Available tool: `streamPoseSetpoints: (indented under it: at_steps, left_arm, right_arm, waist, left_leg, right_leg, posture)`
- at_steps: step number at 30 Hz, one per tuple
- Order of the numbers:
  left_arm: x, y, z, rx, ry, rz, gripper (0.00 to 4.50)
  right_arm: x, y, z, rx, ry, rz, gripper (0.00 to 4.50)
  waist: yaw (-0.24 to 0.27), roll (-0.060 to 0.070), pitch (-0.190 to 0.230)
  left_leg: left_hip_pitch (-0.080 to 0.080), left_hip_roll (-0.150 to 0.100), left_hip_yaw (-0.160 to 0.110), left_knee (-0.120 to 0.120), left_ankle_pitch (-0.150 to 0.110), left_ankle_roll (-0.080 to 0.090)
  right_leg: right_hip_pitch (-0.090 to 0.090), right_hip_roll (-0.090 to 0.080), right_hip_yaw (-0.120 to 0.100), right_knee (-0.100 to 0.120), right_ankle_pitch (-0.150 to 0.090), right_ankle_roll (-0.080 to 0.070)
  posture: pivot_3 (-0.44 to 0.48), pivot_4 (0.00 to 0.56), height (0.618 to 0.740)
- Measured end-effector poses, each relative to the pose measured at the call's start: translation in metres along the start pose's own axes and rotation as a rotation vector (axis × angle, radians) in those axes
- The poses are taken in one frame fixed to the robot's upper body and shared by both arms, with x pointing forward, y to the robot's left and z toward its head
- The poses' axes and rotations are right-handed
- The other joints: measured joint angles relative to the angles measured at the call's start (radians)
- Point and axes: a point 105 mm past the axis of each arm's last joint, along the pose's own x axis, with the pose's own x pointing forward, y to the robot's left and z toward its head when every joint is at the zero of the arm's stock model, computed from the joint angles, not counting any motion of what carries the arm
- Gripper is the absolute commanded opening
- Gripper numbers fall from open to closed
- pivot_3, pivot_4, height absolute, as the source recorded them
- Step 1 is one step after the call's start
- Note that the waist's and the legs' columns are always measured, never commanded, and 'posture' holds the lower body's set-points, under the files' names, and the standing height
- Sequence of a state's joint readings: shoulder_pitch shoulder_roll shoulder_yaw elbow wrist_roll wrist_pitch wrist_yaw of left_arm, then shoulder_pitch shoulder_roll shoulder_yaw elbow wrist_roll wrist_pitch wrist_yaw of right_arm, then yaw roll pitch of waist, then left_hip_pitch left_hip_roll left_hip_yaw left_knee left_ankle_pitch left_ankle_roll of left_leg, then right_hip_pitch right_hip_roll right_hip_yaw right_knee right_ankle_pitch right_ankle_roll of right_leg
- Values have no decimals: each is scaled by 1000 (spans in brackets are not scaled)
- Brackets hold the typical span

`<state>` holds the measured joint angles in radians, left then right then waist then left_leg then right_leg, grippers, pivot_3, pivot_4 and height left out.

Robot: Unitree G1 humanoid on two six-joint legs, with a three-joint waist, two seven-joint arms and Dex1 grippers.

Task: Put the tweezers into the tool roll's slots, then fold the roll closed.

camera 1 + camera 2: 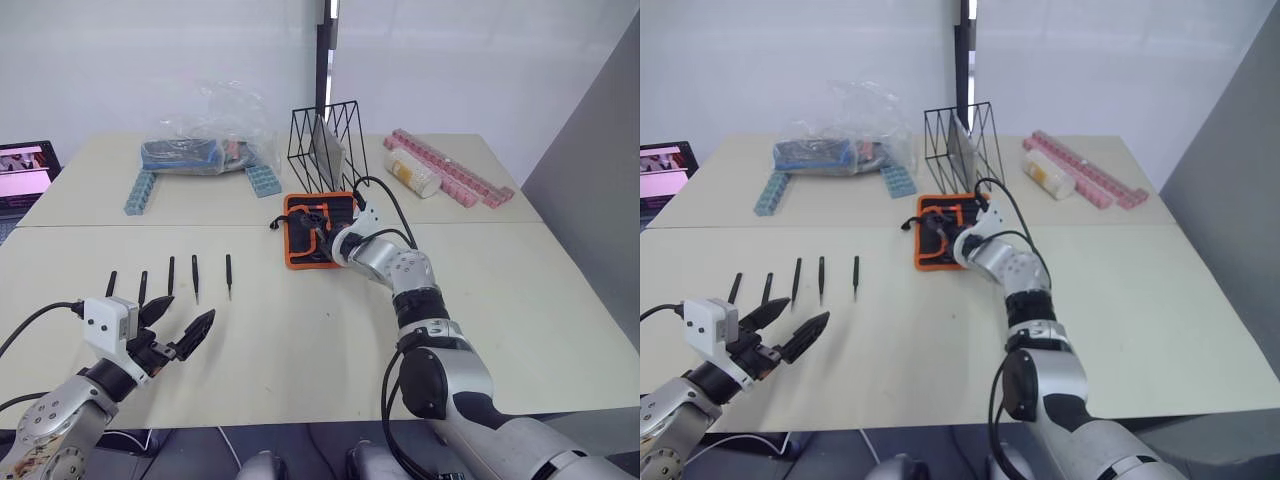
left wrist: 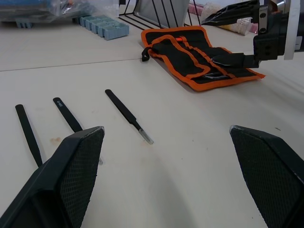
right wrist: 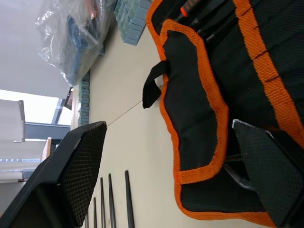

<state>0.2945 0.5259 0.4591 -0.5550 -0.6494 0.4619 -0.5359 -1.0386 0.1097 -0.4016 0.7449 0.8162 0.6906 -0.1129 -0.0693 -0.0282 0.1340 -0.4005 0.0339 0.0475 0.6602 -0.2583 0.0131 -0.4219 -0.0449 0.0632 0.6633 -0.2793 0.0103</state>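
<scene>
Several slim black tweezers [image 1: 195,278] lie side by side on the near left of the table, points toward me. My left gripper [image 1: 185,318] hovers open just in front of them, nothing between its fingers [image 2: 71,175]. The tool roll [image 1: 300,225], black with orange edging, lies unrolled at mid-table in front of the wire basket. My right gripper [image 1: 318,237] is open over the roll; one finger [image 2: 232,59] rests on its inner face and the other [image 2: 228,14] is raised above it. In the right wrist view the roll's short black strap [image 3: 153,85] sticks out at its edge.
A black wire basket [image 1: 325,145] stands right behind the roll. A clear plastic bag [image 1: 205,140] and blue toothed bars [image 1: 140,190] lie at the back left. Pink bars [image 1: 450,168] and a pale bottle [image 1: 412,172] are at the back right. A laptop [image 1: 25,170] sits at the far left edge.
</scene>
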Motion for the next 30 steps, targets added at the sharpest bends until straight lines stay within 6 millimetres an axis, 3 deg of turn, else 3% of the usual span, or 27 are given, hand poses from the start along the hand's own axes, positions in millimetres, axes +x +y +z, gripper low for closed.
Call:
streamPoseSetpoints:
  at_steps: [25,30]
  left_arm:
    - [-1,-4,5,9,-13,12,4491]
    - [-1,-4,4,5,-12,11,4500]
  right_arm:
    - [7,-8,-13,-122,10,-31,4500]
    - [9,-12,-15,-118,16,-43,3010]
  waist:
    - [0,0,0]
    - [0,0,0]
  left_leg:
    - [1,0,0,0,0,0]
    - [1,0,0,0,0,0]
  right_leg:
    - [0,0,0,0,0,0]
    - [0,0,0,0,0,0]
  posture:
    - [0,150,737]
    - [0,150,737]
